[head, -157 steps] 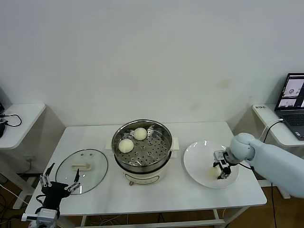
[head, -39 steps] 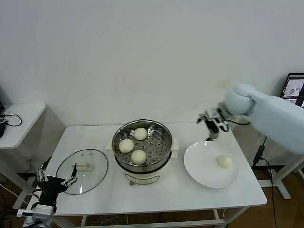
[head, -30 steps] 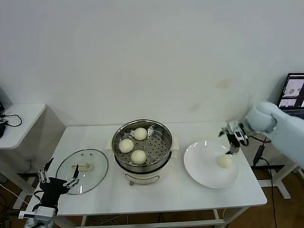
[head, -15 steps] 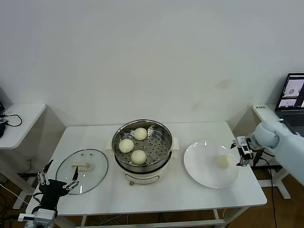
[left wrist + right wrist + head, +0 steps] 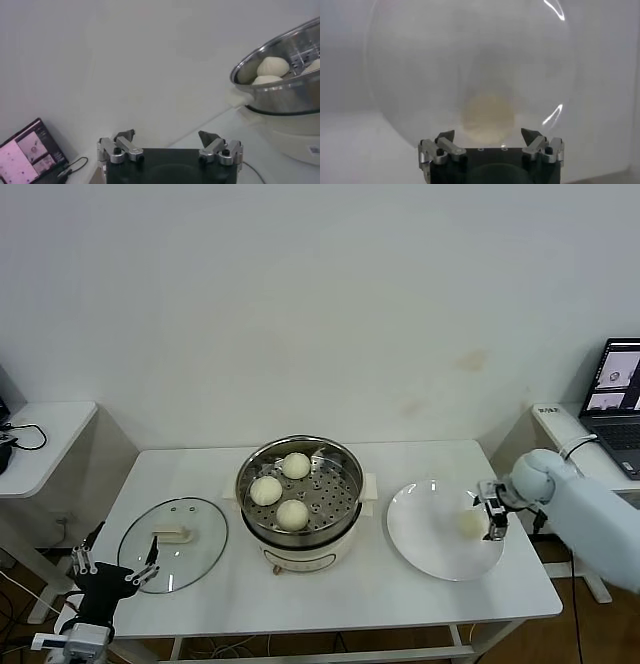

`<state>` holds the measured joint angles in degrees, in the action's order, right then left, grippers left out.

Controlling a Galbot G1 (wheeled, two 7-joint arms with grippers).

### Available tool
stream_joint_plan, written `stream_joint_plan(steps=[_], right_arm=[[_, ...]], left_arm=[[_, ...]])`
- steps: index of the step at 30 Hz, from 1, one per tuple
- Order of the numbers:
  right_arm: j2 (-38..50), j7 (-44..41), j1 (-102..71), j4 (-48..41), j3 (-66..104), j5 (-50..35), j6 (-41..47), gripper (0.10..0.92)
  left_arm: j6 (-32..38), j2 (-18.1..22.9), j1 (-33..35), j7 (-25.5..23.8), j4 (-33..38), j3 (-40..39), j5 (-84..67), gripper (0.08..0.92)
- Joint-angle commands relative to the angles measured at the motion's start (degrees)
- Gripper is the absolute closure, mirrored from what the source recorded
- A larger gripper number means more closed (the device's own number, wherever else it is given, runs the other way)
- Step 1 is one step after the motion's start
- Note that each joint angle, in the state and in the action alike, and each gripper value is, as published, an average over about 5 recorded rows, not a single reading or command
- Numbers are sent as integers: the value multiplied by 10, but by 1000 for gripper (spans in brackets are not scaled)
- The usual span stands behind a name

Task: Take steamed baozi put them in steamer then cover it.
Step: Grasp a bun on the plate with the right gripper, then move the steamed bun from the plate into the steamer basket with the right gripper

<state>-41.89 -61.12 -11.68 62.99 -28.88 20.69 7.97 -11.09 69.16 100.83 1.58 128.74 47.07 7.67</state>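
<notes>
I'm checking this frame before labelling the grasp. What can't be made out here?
- Head view: whether the right gripper touches the last baozi on the plate; too small.
- Right wrist view: the baozi is blurred.
- Left wrist view: the steamer is cut off by the edge; the cover is out of view.

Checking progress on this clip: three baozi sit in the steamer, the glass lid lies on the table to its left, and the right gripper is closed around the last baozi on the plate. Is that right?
Not quite. The right gripper is open, poised at the last baozi on the plate, not closed on it; the right wrist view shows this. Three baozi in the steamer and the lid beside it are correct.
</notes>
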Motion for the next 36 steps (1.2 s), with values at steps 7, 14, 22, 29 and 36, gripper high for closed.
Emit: stream_joint_plan(steps=[7, 14, 22, 29, 36], right_arm=[[-32, 2, -12, -30, 9, 17, 3, 251], [-15, -6, 2, -5, 1, 1, 6, 348], [25, -22, 78, 49, -60, -51, 30, 396], [53, -37, 209, 105, -149, -142, 66, 389], [37, -32, 341, 156, -250, -244, 100, 389]], left_arm=[[1, 6, 3, 1, 0, 1, 0, 177], [1, 10, 8, 1, 7, 0, 2, 177], [1, 11, 7, 1, 10, -2, 2, 177], [2, 7, 4, 1, 11, -2, 1, 177], [2, 3, -2, 1, 8, -2, -3, 177]])
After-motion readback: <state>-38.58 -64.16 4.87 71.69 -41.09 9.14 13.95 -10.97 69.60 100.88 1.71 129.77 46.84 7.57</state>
